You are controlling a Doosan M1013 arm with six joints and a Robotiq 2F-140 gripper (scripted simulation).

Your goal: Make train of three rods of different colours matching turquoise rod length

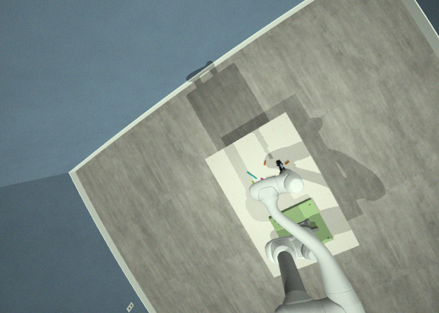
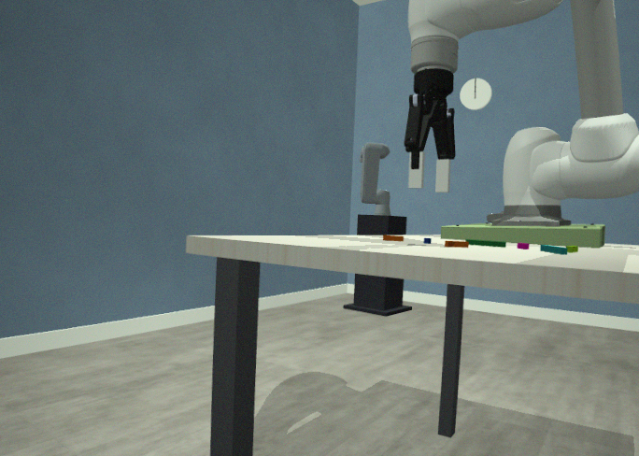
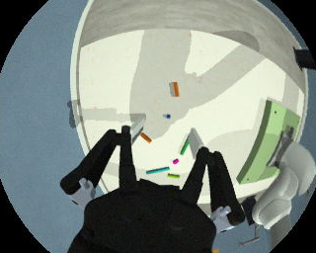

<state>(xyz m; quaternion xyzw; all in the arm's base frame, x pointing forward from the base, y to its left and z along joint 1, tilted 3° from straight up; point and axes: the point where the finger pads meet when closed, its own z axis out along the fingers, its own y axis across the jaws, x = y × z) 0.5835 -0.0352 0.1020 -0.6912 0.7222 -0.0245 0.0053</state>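
Two orange rods [image 2: 392,237] well in from table edge [image 2: 268,254], fingers [image 2: 442,176] spread, lifted above.

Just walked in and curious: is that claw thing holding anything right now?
Gripper: open, holding nothing, raised well above the table.

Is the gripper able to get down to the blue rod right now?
Probably yes. The gripper hangs open and empty above the table, and the blue rod lies by itself, apart from both orange rods, with nothing between it and the fingers.
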